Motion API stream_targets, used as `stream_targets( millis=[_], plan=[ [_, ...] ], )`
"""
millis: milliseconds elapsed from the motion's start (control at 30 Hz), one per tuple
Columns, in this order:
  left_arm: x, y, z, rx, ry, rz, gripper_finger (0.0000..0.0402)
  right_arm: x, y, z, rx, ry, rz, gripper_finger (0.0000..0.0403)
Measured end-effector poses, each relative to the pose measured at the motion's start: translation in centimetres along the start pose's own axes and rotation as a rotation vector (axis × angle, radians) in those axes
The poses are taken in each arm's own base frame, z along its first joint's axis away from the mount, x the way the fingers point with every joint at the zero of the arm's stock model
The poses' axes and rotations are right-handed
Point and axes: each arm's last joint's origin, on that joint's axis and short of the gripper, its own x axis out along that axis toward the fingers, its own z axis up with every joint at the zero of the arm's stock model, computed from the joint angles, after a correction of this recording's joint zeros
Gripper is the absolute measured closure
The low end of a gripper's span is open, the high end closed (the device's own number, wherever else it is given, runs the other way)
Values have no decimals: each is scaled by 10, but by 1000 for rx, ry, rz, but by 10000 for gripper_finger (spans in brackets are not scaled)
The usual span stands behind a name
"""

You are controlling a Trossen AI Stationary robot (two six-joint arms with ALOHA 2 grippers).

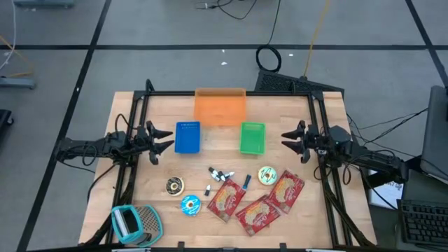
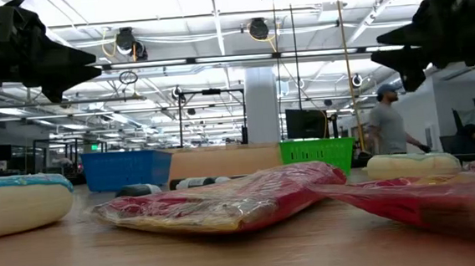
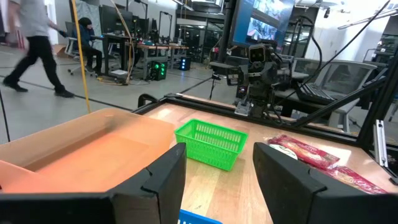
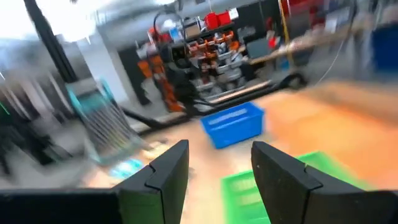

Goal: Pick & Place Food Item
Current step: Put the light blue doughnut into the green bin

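High view: the food items lie on the near half of the wooden table (image 1: 126,105), none of them held. Three red snack packets (image 1: 225,199) are fanned out near the front edge, right of centre, the rightmost one (image 1: 286,190) just beside the middle one (image 1: 257,212). A round green-and-white item (image 1: 267,175) sits just beyond the rightmost packet. Left of the packets lie a blue-iced doughnut (image 1: 190,204) and a dark brown doughnut (image 1: 174,185), near each other but apart. Between the doughnuts and the packets a few small dark and white pieces (image 1: 220,173) are scattered. In the near left corner a teal-and-grey container (image 1: 135,222) lies tilted.

Farther back stand three bins: a blue basket (image 1: 187,136) on the left, a green basket (image 1: 252,137) on the right, and an orange tray (image 1: 220,106) beyond and between them at the far edge.

The left gripper (image 1: 165,139) hangs above the left edge of the table, pointing inward toward the blue basket, its fingers spread apart with nothing between them. The right gripper (image 1: 288,136) hangs at the right edge, pointing toward the green basket, its fingers likewise parted and empty. Both are well apart from the food.

In the low view a person (image 2: 385,119) stands in the room beyond the table.
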Motion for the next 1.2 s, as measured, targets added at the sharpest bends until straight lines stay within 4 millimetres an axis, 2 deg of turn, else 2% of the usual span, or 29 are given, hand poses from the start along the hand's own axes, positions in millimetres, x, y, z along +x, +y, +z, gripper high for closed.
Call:
stream_targets(
  millis=[133, 233, 767, 1000, 1100, 1200],
  plan=[
    [0, 0, 0, 0, -1, 0, 215, 0, 1, 5, 340, -56, 9, 237],
    [0, 0, 0, 0, -1, 0, 215, 0, 1, 6, 470, -70, 6, 236],
    [0, 0, 0, 0, 0, 0, 215, 0, 1, 5, 523, -75, -16, 236],
    [0, 0, 0, 0, 0, 0, 215, 4, 11, 1, 484, -57, 43, 238],
    [0, 0, 0, 0, -1, 0, 215, 5, 11, -2, 489, -100, -61, 238],
    [0, 0, 0, 0, -1, 0, 215, 8, 7, -13, 517, -51, -204, 239]
  ],
)
